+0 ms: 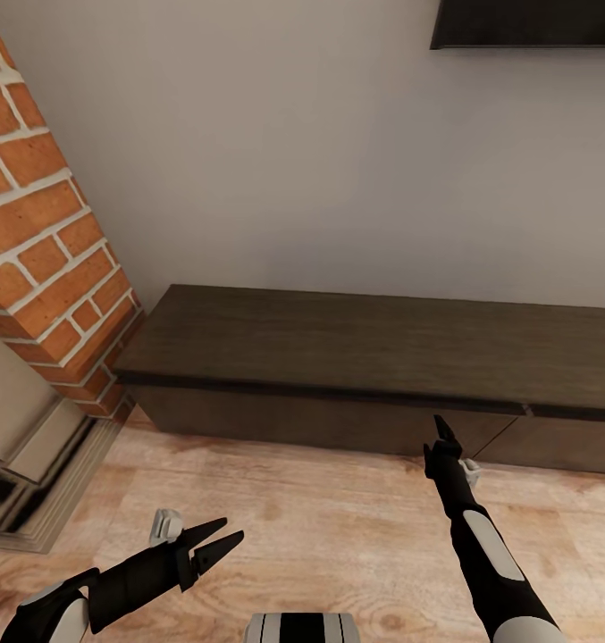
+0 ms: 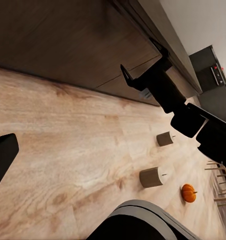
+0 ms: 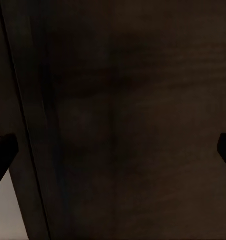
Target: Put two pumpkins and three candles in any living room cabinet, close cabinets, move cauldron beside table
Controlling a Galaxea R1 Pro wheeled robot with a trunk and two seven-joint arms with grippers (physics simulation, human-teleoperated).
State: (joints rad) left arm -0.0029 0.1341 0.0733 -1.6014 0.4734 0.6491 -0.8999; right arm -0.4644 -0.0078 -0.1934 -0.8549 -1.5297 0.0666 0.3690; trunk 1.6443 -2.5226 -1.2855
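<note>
The long dark brown cabinet (image 1: pixel 365 344) stands against the wall with its drawer fronts flush. My right gripper (image 1: pixel 445 436) is open and points at the front of the cabinet (image 3: pixel 123 100) from very close; its dark fingertips (image 3: pixel 3 150) frame the wood. My left gripper (image 1: pixel 220 541) is open and empty, low over the floor at the lower left. In the left wrist view, two cream candles (image 2: pixel 164 139) (image 2: pixel 152 177) and one orange pumpkin (image 2: pixel 188 193) stand on the plank floor beyond my right gripper (image 2: pixel 143 62).
A red brick fireplace (image 1: pixel 43 241) with a shiny metal surround (image 1: pixel 34 464) rises at the left, next to the cabinet's end. A dark wall TV (image 1: pixel 525 22) hangs above right. Light wood floor (image 1: pixel 338 527) spreads in front of the cabinet.
</note>
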